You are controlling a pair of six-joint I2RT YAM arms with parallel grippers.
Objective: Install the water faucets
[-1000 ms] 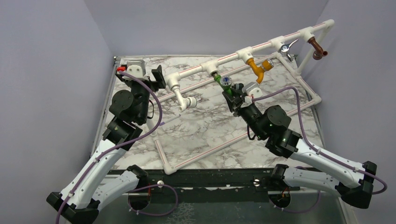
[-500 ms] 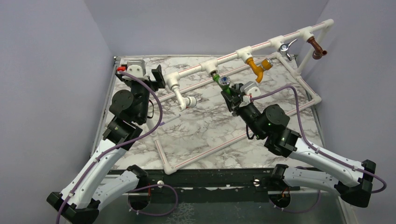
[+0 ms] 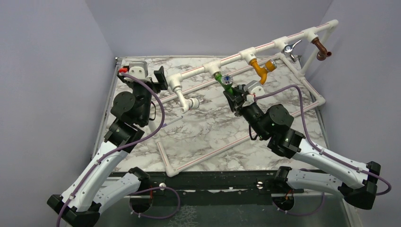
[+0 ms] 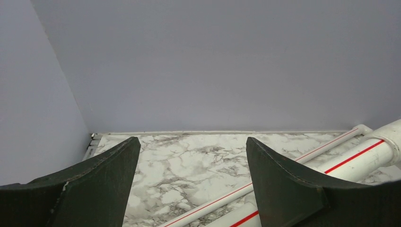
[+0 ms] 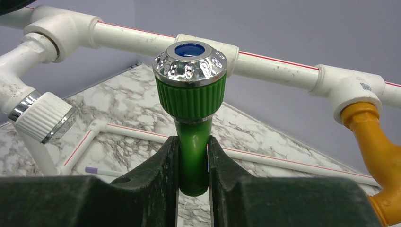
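Green tap (image 5: 191, 101) is sitting with its stem pinched between the closed right jaws, its knob above them and the white pipe frame (image 5: 279, 64) just beyond. If the jaws are twisting off-axis, the smooth stem is likely slipping or cross-threading. Left jaws are standing open, holding nothing.

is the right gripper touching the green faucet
Touching. The right wrist view shows the right gripper with its jaws clamped on the stem of the green faucet, no gap on either side.

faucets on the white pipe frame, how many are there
5 along the pipe frame, left to right: white faucet, green faucet clamped by the right gripper, yellow faucet, chrome faucet, brown faucet. None seems hidden.
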